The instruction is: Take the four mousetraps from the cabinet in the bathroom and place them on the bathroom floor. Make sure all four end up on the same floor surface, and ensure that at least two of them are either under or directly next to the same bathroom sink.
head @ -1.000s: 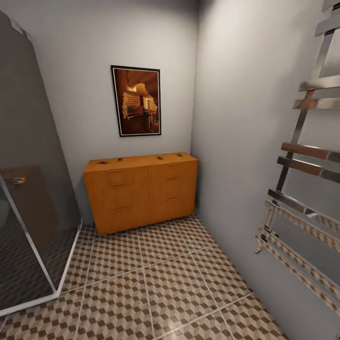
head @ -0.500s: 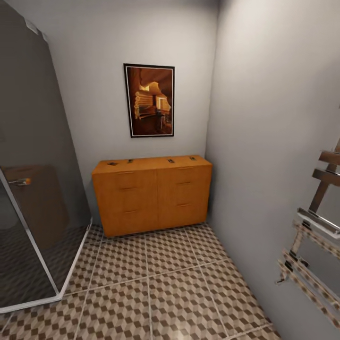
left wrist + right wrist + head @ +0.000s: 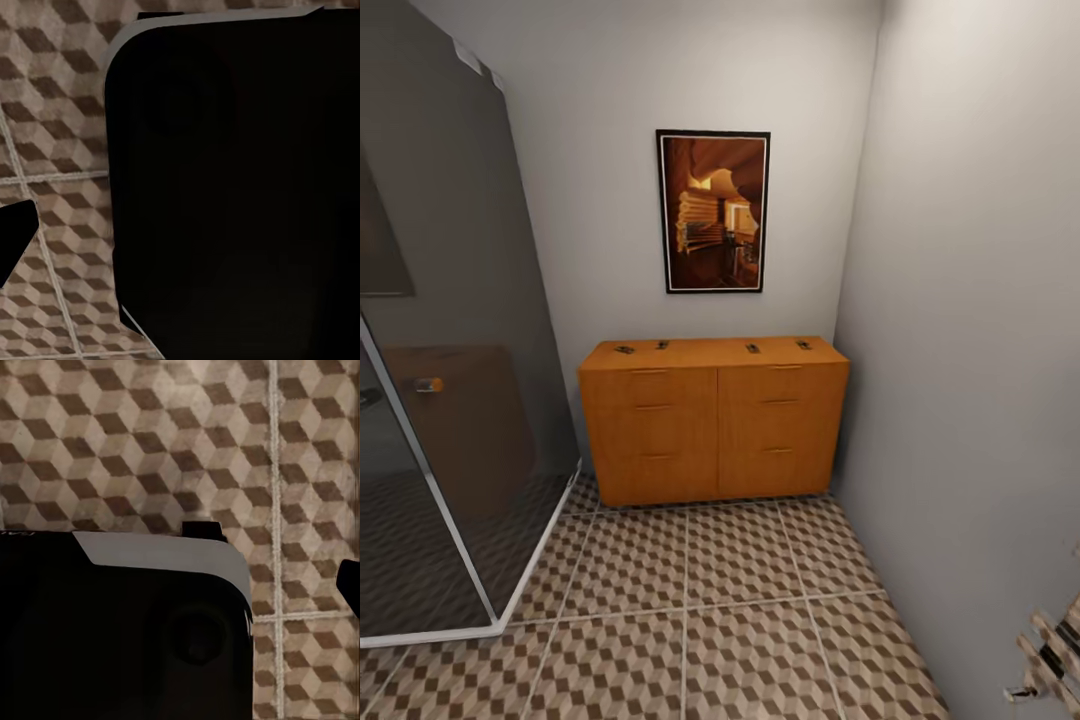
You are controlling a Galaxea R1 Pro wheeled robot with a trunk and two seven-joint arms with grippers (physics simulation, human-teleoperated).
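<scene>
Four mousetraps (image 3: 752, 348) lie along the top of the cabinet (image 3: 715, 425) against the far wall. Patterned bathroom floor (image 3: 740, 600) stretches before it. Whether either gripper is open cannot be told.

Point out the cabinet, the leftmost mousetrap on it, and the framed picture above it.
cabinet (image 3: 715, 430): head view, middle of its drawer fronts.
leftmost mousetrap (image 3: 625, 350): head view, on the small dark board at the left of the cabinet's top.
framed picture (image 3: 714, 211): head view, centre of the print.

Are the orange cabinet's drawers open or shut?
Shut. In the head view all the drawer fronts of the cabinet sit flush, with none pulled out. Four mousetraps lie on its top.
</scene>
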